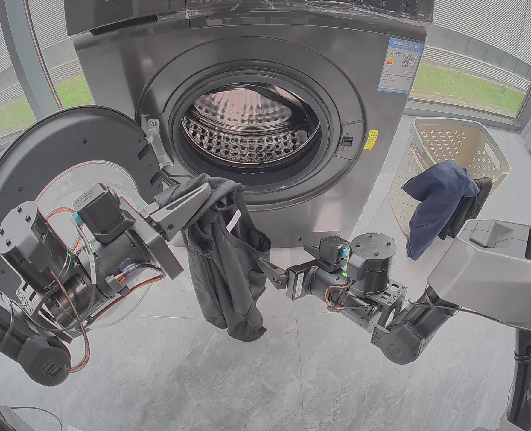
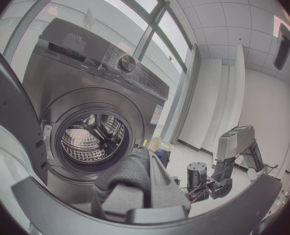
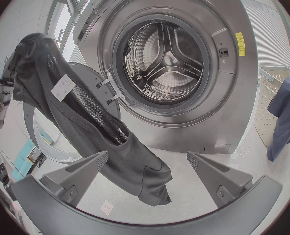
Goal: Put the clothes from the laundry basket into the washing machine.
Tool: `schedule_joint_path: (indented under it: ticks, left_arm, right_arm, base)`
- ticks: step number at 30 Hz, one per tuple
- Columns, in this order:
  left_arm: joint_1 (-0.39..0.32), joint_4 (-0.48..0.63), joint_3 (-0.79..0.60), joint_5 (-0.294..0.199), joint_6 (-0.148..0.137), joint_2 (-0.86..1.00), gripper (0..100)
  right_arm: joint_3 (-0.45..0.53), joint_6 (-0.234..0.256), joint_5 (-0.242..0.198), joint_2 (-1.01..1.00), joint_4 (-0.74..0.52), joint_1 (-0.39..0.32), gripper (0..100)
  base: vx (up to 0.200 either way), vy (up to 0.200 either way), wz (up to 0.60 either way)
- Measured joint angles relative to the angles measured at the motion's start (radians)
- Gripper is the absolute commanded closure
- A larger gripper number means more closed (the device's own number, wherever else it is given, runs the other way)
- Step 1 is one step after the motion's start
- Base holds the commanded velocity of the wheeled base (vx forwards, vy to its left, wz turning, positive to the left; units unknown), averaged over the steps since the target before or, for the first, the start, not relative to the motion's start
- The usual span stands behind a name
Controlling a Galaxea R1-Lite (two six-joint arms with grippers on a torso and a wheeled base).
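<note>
A dark grey garment [image 1: 226, 258] hangs from my left gripper [image 1: 201, 194], which is shut on its top edge, just below and left of the washing machine's open drum [image 1: 247, 127]. The cloth [image 2: 132, 172] bunches over the left fingers, and it dangles in front of the open door in the right wrist view as a long fold [image 3: 96, 121]. My right gripper [image 1: 269, 272] is open, low above the floor, just right of the hanging garment. A blue garment [image 1: 439, 205] drapes over the rim of the beige laundry basket [image 1: 457, 145] at the machine's right.
The machine's round door [image 1: 62, 151] stands swung open to the left, behind my left arm. The grey tiled floor [image 1: 265, 372] lies below the garment. Windows run behind the machine.
</note>
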State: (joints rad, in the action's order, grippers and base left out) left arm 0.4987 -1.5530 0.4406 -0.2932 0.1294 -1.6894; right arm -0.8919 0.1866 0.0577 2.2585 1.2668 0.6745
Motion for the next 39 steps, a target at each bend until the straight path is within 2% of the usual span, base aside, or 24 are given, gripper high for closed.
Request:
schedule_joint_path:
  ticks: [7, 18, 30, 39]
  left_arm:
    - [0.0, 0.0, -0.001, 0.0, -0.001, -0.001, 100]
    - [0.001, 0.0, -0.004, 0.0, -0.001, -0.001, 100]
    - [0.003, 0.0, -0.006, 0.0, -0.001, -0.006, 100]
    - [0.002, 0.0, -0.005, 0.0, -0.001, -0.007, 100]
  right_arm:
    - [-0.053, -0.016, -0.001, 0.044, -0.001, 0.001, 0]
    - [-0.187, -0.024, -0.005, 0.138, -0.002, -0.001, 0]
    - [-0.198, -0.027, -0.006, 0.16, 0.01, 0.005, 0]
    - [-0.196, -0.028, -0.058, 0.163, 0.051, 0.026, 0]
  base:
    - [0.0, 0.0, 0.0]
    - [0.0, 0.0, 0.0]
    - [0.0, 0.0, 0.0]
    - [0.0, 0.0, 0.0]
